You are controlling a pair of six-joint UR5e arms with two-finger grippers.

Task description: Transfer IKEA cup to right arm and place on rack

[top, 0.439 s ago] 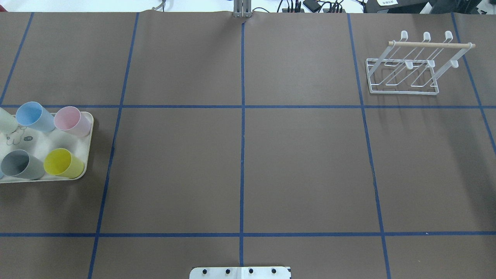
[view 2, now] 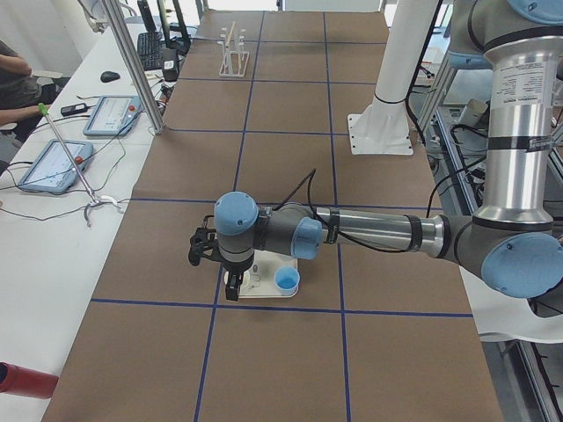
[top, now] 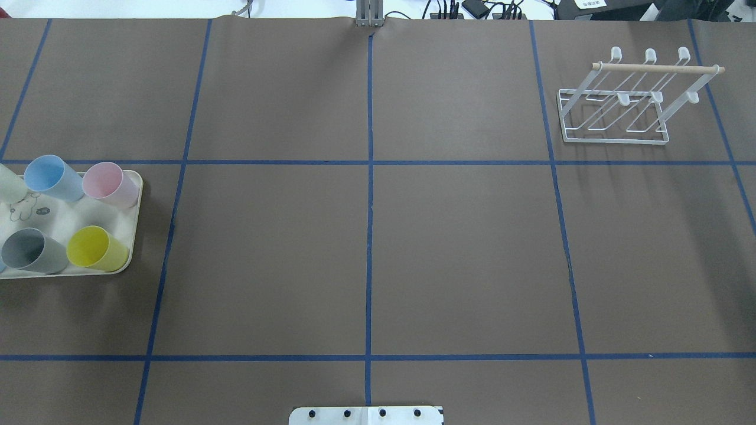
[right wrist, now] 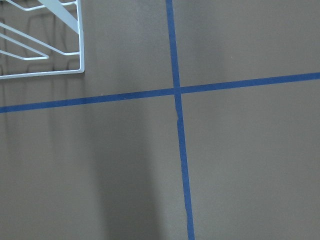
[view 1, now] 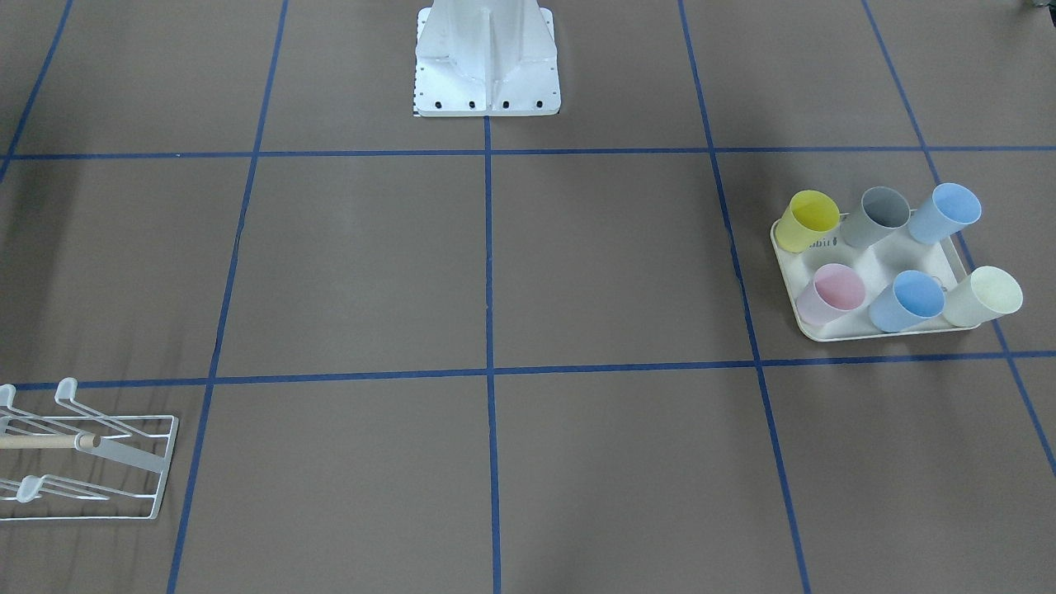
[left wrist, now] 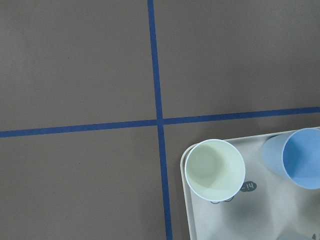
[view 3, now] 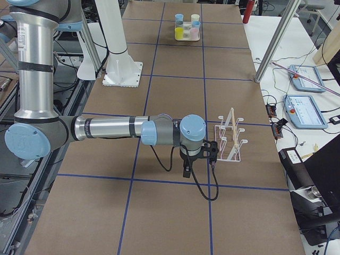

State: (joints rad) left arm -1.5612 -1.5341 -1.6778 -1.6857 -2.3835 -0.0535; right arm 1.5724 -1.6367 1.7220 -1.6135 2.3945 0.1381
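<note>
Several IKEA cups stand on a cream tray (top: 134,236) at the table's left end: blue (top: 50,177), pink (top: 109,184), grey (top: 29,251) and yellow (top: 94,249). The left wrist view looks down on a pale cup (left wrist: 215,170) and a blue cup (left wrist: 297,157) at the tray's corner. My left gripper (view 2: 230,286) hangs over the tray; I cannot tell whether it is open or shut. The white wire rack (top: 614,141) with its wooden rod (top: 655,68) stands far right. My right gripper (view 3: 187,171) hovers beside the rack (view 3: 229,143); its state cannot be told.
Blue tape lines divide the brown table cover into squares. The robot's white base (view 1: 487,66) sits at the table's middle edge. In the side views, tablets and cables lie on a side bench (view 2: 62,167). A metal post (view 3: 271,48) stands beyond the rack.
</note>
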